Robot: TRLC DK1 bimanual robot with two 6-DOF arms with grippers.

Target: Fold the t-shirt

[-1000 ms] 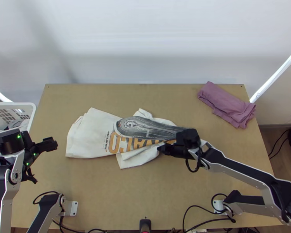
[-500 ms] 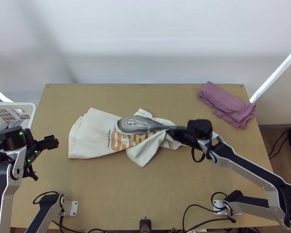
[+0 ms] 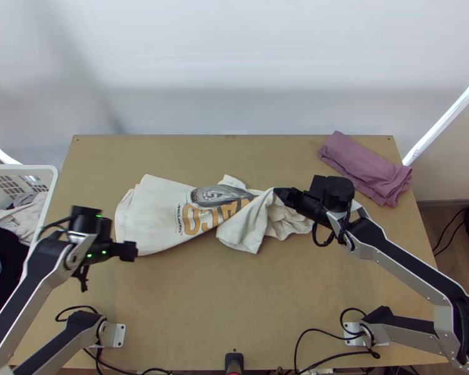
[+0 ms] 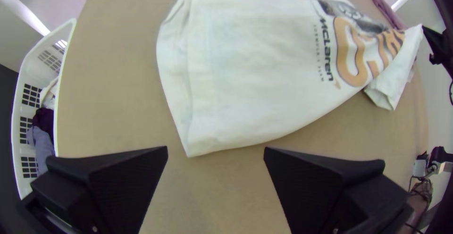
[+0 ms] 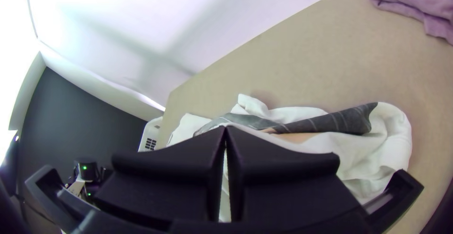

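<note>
in the top view, the white t-shirt [image 3: 153,215] lies across the middle of the counter [image 3: 234,312], flatter toward the basket [image 3: 23,167], bunched at its other end. the right end effector [image 3: 281,194] holds a raised fold; the left end effector [image 3: 129,251] is near a corner. a folded purple cloth [image 3: 366,165] lies near the far edge.

in the left wrist view, the left end effector [image 4: 215,148] is wide open, holding nothing.

in the right wrist view, the right end effector [image 5: 225,128] is closed on the t-shirt.
</note>
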